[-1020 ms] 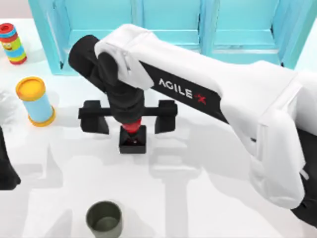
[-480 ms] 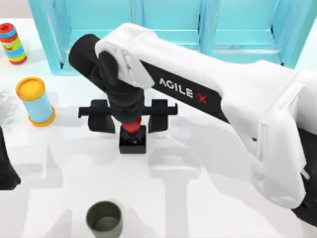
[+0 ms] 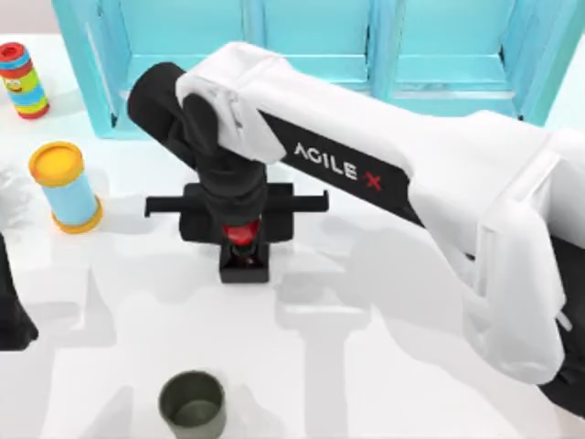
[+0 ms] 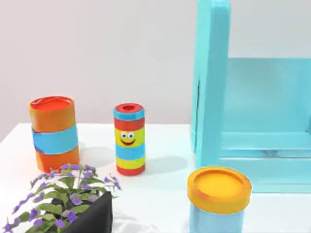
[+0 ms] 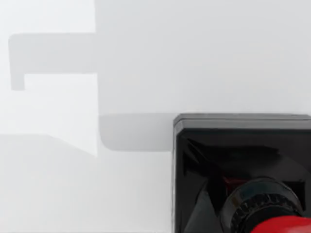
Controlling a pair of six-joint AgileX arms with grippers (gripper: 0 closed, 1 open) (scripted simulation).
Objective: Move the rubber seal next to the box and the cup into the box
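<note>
Rubber seal, black square block base with glossy red round knob (image 3: 244, 251), stands upright on the white desk (image 3: 384, 366), mid-desk. Right pincer (image 3: 239, 217) directly above it, black fingers (image 3: 199, 219) drawn in narrow on either side of the knob; actual contact cannot be judged. Dark olive-green cylindrical cup (image 3: 192, 403) stands apart, near the front edge. Left arm (image 3: 11, 302) parked at left edge.
</note>
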